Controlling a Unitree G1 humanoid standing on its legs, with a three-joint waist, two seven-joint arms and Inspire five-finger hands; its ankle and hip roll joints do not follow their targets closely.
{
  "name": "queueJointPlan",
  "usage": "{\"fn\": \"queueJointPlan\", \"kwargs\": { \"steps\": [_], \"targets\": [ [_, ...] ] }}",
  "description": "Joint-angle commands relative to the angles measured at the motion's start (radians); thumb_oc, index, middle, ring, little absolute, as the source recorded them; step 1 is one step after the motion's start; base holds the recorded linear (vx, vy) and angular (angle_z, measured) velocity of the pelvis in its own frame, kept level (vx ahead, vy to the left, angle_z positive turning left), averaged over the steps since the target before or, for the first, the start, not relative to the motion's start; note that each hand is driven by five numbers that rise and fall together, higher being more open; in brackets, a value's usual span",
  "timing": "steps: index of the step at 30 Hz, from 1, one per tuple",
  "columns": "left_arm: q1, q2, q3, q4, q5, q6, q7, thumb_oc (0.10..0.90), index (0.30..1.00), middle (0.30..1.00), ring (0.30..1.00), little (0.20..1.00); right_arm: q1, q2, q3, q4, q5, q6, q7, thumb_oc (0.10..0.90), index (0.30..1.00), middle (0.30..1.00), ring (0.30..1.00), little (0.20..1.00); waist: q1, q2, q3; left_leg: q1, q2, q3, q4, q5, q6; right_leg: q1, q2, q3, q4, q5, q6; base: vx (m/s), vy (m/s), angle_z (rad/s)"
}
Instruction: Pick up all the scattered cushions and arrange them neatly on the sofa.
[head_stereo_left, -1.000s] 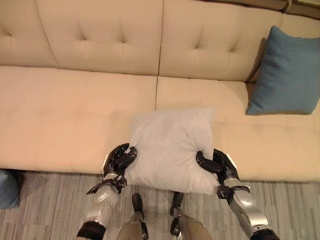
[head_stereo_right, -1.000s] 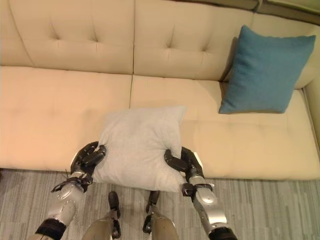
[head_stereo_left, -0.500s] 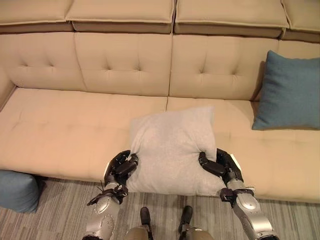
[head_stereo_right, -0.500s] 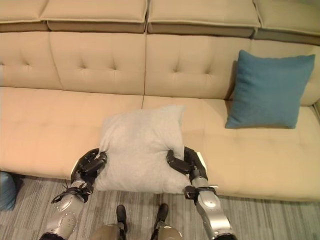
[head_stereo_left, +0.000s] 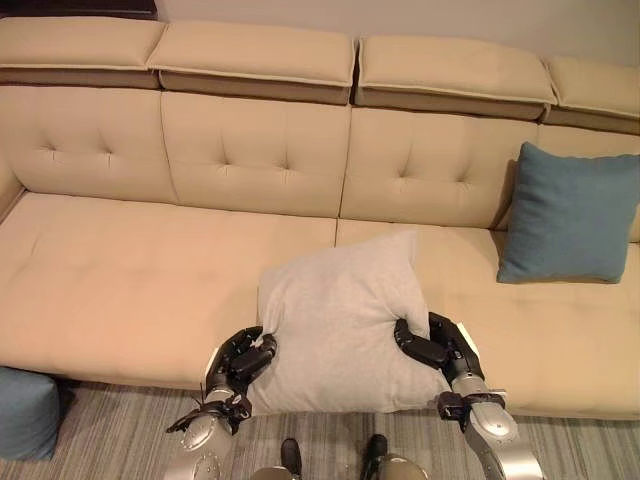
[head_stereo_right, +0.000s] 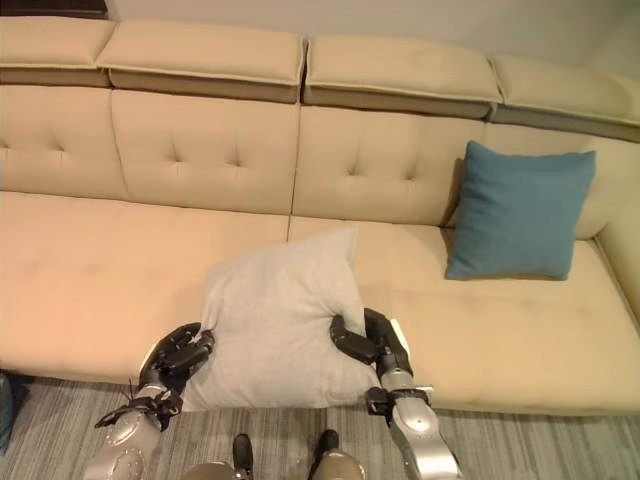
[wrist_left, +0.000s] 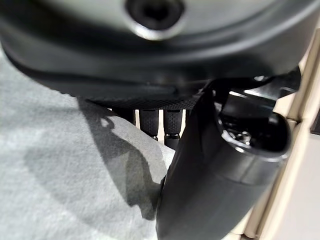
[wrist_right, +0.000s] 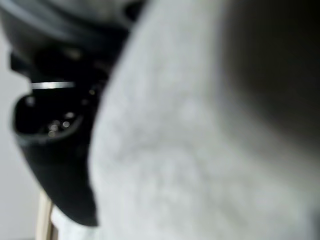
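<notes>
Your left hand (head_stereo_left: 240, 358) and right hand (head_stereo_left: 433, 345) curl their fingers into opposite edges of the grey cushion (head_stereo_left: 338, 318), a two-sided grip that likely keeps it from sagging. It hangs over the sofa (head_stereo_left: 140, 270) seat's front edge, a blue cushion (head_stereo_left: 568, 215) propped at two o'clock.

Sofa (head_stereo_left: 150, 290): spans the view, backrest at the far side, seat toward the robot.
Cushion (head_stereo_left: 340, 320): at the seat's front edge, near centre, between the left hand (head_stereo_left: 238, 362) on its left side and the right hand (head_stereo_left: 435, 347) on its right side.
Second cushion (head_stereo_left: 570, 215): on the seat at far right, upright against the backrest, well apart from the first.
Third cushion (head_stereo_left: 25, 410): on the floor (head_stereo_left: 110, 435), before the sofa's left part.
</notes>
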Motion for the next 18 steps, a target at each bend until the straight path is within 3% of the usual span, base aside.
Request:
{"fn": "queueJointPlan", "kwargs": {
  "steps": [1,6,9,11,12,14,18],
  "targets": [
    [-0.057,-0.014,-0.05,-0.166,0.031,-0.077,-0.104,0.4,0.3,0.3,0.3,0.3,-0.107,0.021,-0.001,-0.136,0.019,-0.133,0.038,0.4,0.3,0.3,0.3,0.3,0.01,-0.01,-0.071,-0.04,0.026,-0.108,0.074,-0.098,-0.051,0.112,0.102,0.017,-0.235,-0.016,-0.003,0.14,-0.024,0.32],
    [-0.068,-0.022,-0.05,-0.159,0.03,-0.079,-0.094,0.4,0.3,0.3,0.3,0.3,-0.102,0.009,0.005,-0.124,0.02,-0.129,0.033,0.4,0.3,0.3,0.3,0.3,-0.004,-0.019,-0.066,-0.005,0.011,-0.139,0.067,-0.119,-0.055,0.072,0.129,0.009,-0.314,0.026,-0.005,0.12,-0.046,0.28],
    [-0.084,-0.032,-0.061,-0.151,0.037,-0.086,-0.101,0.4,0.3,0.3,0.3,0.3,-0.08,0.003,-0.01,-0.123,0.022,-0.133,0.032,0.4,0.3,0.3,0.3,0.3,-0.017,-0.034,-0.078,-0.004,0.01,-0.156,0.102,-0.14,-0.086,0.123,0.141,0.012,-0.374,0.024,-0.02,0.15,-0.153,0.64],
    [-0.104,-0.042,-0.08,-0.156,0.031,-0.088,-0.11,0.4,0.3,0.3,0.3,0.3,-0.071,-0.019,-0.037,-0.131,0.035,-0.141,0.02,0.4,0.3,0.3,0.3,0.3,-0.032,-0.051,-0.076,-0.069,0.051,-0.114,0.244,-0.138,-0.132,0.184,0.131,-0.022,-0.421,0.022,-0.032,0.08,-0.178,0.7],
    [-0.104,-0.042,-0.08,-0.156,0.031,-0.088,-0.11,0.4,0.3,0.3,0.3,0.3,-0.072,-0.019,-0.037,-0.131,0.035,-0.141,0.02,0.4,0.3,0.3,0.3,0.3,-0.034,-0.049,-0.077,-0.076,0.052,-0.116,0.254,-0.143,-0.132,0.183,0.133,-0.024,-0.422,0.023,-0.033,-0.01,-0.1,0.51],
    [-0.119,-0.047,-0.085,-0.152,0.032,-0.087,-0.107,0.4,0.3,0.3,0.3,0.3,-0.083,-0.035,-0.039,-0.126,0.042,-0.142,0.011,0.4,0.3,0.3,0.3,0.3,-0.031,-0.052,-0.06,-0.158,0.085,-0.098,0.391,-0.111,-0.146,0.203,0.134,-0.033,-0.431,0.016,-0.054,-0.03,-0.093,0.38],
    [-0.099,-0.056,-0.071,-0.149,0.031,-0.078,-0.106,0.4,0.3,0.3,0.3,0.3,-0.081,-0.039,-0.036,-0.124,0.038,-0.136,0.018,0.4,0.3,0.3,0.3,0.3,-0.021,-0.055,-0.072,-0.177,0.103,-0.102,0.32,-0.114,-0.134,0.239,0.14,-0.024,-0.453,-0.004,-0.057,0.11,-0.032,-0.2]
  ]
}}
